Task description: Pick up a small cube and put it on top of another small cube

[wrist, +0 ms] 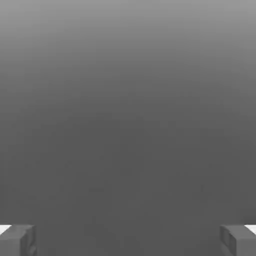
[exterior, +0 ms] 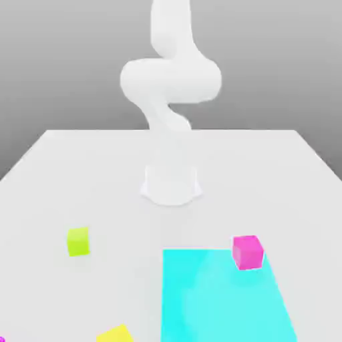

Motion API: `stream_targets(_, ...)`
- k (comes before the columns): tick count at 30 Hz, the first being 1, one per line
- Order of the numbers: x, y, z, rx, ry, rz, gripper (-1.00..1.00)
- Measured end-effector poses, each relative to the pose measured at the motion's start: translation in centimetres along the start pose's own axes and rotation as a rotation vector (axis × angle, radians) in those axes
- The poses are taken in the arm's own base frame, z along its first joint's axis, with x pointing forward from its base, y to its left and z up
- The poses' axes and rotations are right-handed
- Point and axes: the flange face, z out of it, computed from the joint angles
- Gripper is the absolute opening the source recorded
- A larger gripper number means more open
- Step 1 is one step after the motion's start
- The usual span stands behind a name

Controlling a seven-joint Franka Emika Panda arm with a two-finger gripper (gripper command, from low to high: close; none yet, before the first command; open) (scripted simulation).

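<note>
Lime cube (exterior: 78, 241) loose on table (exterior: 100, 174), apart from magenta cube (exterior: 248, 252); gripper (wrist: 128, 240) jaws wide apart, probably ready for grabbing.

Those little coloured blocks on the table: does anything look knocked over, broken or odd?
Nothing stands out. The lime-green cube and magenta cube sit flat and apart, the magenta one on the cyan patch's edge. A yellow cube lies half out of frame.
</note>
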Motion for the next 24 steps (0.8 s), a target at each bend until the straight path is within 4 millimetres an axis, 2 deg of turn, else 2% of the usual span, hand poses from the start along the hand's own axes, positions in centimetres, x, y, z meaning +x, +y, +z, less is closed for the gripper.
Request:
stream_targets(3,0.7,5.1,7.3,-0.092,-0.06,-0.036,0.0)
stream_targets(6,0.2,10.8,13.5,-0.175,-0.128,-0.069,0.0)
stream_targets(9,-1.4,17.2,18.7,-0.25,-0.207,-0.1,0.0)
stream_targets(12,-4.2,24.1,22.8,-0.317,-0.298,-0.13,0.0)
stream_targets(15,-8.5,31.5,25.8,-0.378,-0.407,-0.157,0.0)
stream_targets(18,-14.5,39.0,27.5,-0.426,-0.537,-0.182,0.0)
stream_targets(19,-15.5,40.4,27.8,-0.434,-0.555,-0.18,0.0)
stream_targets(20,-16.1,41.1,28.2,-0.436,-0.565,-0.186,0.0)
stream_targets(24,-17.2,42.6,29.8,-0.44,-0.572,-0.194,0.0)
